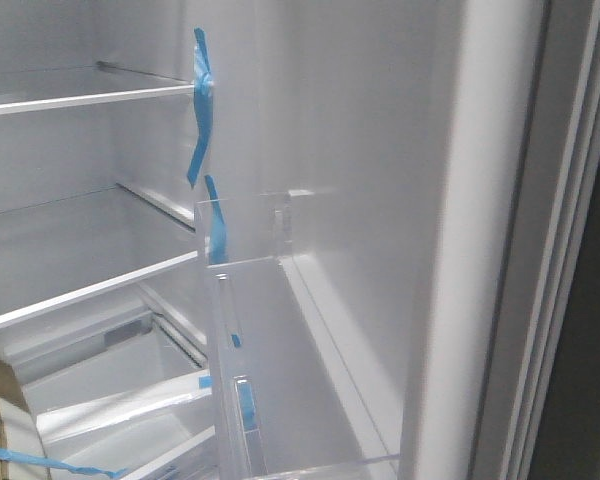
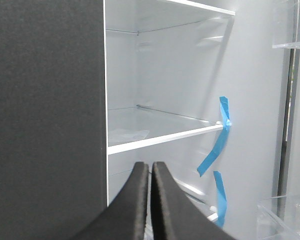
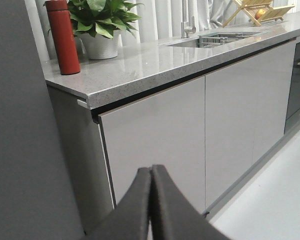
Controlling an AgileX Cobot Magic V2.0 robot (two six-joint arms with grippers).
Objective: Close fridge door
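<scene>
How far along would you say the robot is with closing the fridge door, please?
Nothing looks done yet: the fridge door stands open, its white lining and clear bin facing the front camera, with the glass shelves exposed. In hand: little, since the left gripper and right gripper are both shut, holding nothing. Left: swinging the door fully closed.

A speckled grey stone surface (image 3: pixel 155 62) tops glossy light grey cabinet fronts (image 3: pixel 200 135), carrying a red bottle (image 3: pixel 63 36), potted plant (image 3: pixel 101 25) and sink (image 3: pixel 217 38).
</scene>
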